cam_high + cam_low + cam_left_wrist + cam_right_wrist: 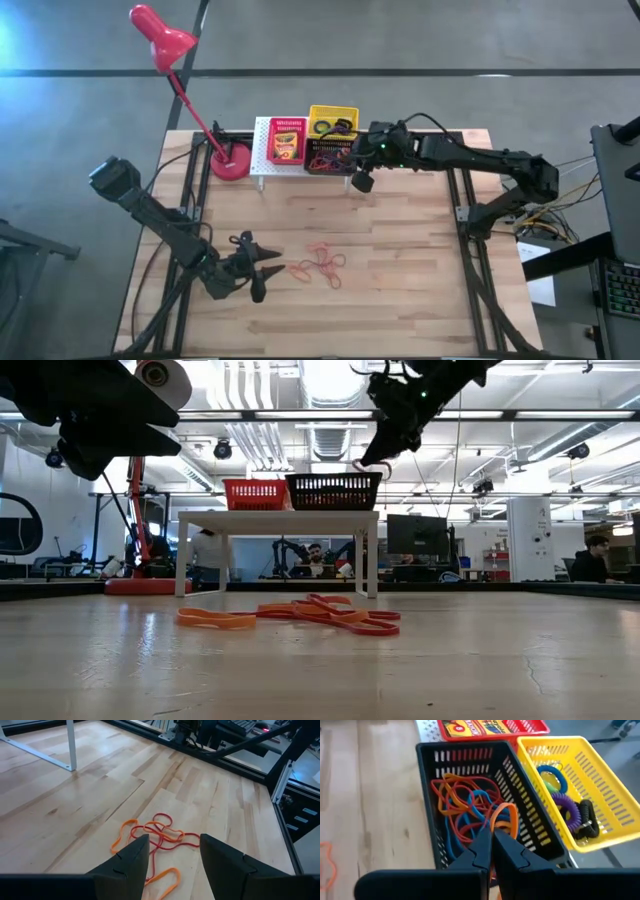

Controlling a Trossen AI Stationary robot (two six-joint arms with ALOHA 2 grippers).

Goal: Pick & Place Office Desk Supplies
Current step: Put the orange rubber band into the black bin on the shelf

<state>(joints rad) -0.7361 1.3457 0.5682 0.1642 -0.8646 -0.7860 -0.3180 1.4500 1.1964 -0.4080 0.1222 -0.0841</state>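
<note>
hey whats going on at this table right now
The right gripper is shut on an orange rubber band, holding it over the black basket that already has bands in it. The left gripper hovers open over the loose rubber bands lying on the table.

Baskets: three, one red [520, 726], one yellow [600, 785] and one black [427, 755], all on one white rack [262, 150].

Crayon boxes: one [287, 139], lying in the red basket.

Coiled rings: three in the yellow basket, one blue [551, 774], one purple [567, 809] and one black [586, 817].

Rubber bands: one loose cluster [322, 265] on the bench; the bands overlap, so an exact count cannot be given. A second tangle [462, 802] lies in the black basket, likewise uncountable.

Desk lamps: one [160, 35], red.

Arms: two.
</note>
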